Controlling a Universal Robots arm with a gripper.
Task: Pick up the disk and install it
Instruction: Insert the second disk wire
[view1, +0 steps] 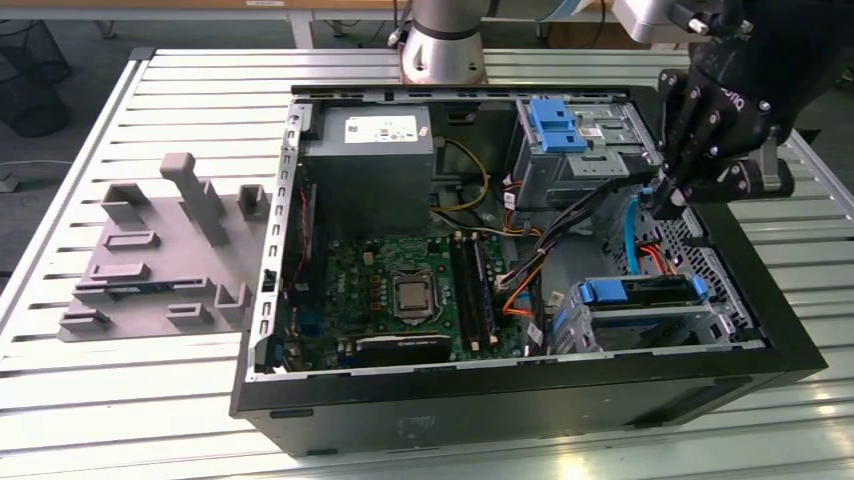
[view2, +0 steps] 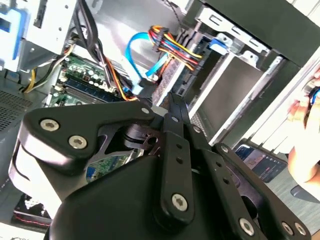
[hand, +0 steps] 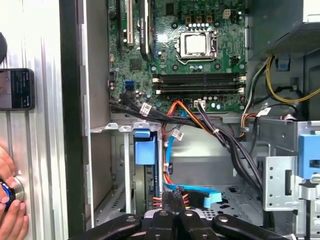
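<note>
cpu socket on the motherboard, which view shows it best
The first wrist view: it looks straight down on the cpu socket, unobstructed, with the memory slots beside it. The exterior view shows the socket too, but smaller and at a slant. In the second wrist view the tool blocks most of the board and I cannot make the socket out.

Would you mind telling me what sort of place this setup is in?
Probably a robotics lab or test workbench: an open computer case lies on a slatted metal table beside a grey fixture block, with the robot arm's base mounted behind.
</note>
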